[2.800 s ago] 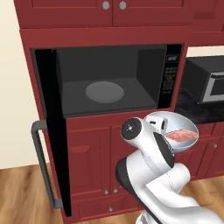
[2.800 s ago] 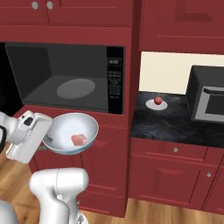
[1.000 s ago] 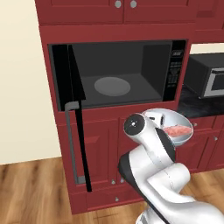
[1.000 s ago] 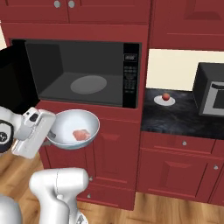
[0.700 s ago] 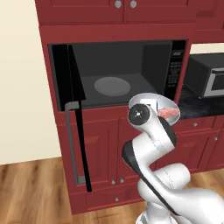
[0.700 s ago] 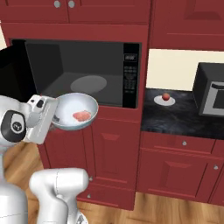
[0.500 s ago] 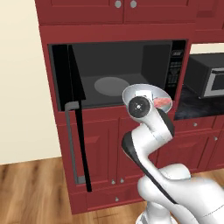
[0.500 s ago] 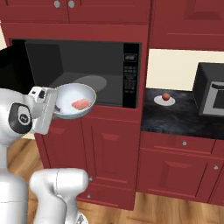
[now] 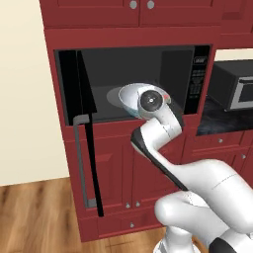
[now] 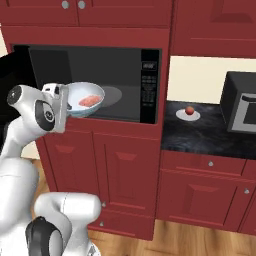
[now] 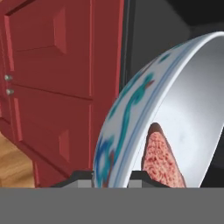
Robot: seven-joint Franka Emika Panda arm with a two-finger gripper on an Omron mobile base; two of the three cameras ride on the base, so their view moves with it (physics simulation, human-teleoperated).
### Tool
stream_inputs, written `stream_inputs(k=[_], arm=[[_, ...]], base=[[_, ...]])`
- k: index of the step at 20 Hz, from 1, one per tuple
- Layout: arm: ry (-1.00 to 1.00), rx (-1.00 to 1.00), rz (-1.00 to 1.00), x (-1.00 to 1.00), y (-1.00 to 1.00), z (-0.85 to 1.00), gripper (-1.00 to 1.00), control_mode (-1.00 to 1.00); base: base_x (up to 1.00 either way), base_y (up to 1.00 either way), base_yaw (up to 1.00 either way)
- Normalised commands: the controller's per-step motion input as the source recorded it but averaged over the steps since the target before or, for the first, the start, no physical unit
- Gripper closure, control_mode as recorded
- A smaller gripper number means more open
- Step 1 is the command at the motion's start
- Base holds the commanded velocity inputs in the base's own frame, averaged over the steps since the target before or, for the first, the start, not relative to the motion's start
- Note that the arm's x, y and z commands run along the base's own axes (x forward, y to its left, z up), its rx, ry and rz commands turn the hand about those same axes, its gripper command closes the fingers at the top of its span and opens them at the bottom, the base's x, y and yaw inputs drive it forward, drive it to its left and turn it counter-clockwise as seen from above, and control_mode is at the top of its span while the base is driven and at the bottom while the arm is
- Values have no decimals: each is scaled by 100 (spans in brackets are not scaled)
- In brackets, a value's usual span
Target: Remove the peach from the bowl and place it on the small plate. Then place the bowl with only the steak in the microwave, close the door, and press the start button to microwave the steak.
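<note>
The gripper, pinched on the rim of the bowl with the steak inside, holds it at the open microwave mouth and should enter level, clearing the door.

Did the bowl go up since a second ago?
Yes. The bowl was down in front of the red cabinet door under the microwave; now it is higher, level with the microwave's opening, its rim pinched in the gripper.

Bowl with steak inside, held at the open front of the microwave. Peach on small plate, set on the dark counter to the right.
</note>
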Motion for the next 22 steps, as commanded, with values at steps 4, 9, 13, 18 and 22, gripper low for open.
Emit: stream_inputs(k=[4, 9, 13, 18, 22], arm=[[2, -2, 16, 80, 0, 0, 100, -100], [9, -7, 8, 75, 3, -12, 100, -100], [7, -6, 0, 65, 0, -6, 100, -100], [2, -3, 0, 69, 0, -3, 100, -100], [4, -4, 0, 75, 0, -19, 100, -100]], base=[[0, 0, 0], [0, 0, 0], [0, 0, 0], [0, 0, 0], [0, 0, 0]])
